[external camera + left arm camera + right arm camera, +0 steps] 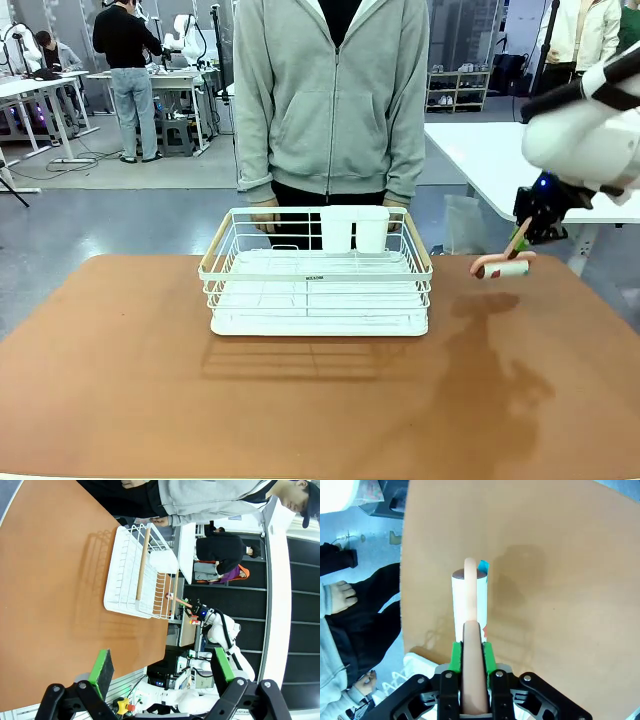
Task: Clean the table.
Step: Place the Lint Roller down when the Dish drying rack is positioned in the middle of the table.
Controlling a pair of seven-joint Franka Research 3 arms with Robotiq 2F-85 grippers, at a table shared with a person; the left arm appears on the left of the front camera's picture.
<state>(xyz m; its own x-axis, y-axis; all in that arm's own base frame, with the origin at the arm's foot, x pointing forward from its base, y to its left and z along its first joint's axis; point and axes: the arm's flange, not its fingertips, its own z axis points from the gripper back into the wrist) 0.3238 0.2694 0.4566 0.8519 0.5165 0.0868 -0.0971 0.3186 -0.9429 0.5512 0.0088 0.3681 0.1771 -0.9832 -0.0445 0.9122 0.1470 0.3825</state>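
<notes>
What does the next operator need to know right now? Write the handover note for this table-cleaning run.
Right gripper: shut on the pink handle of the lint roller, held near the table's far right edge; whether the roll touches the top is not clear.
Left gripper: open, empty, above the table's side.
Table: reddish-brown top, carrying a white wire rack at its far middle. The person's hands hang beyond the table's far edge.
Done: roller picked up.
Left: set the roller down and let go; no rolling progress can be judged from here.

Terracotta table (120,380), white wire rack (318,290) atop.
</notes>
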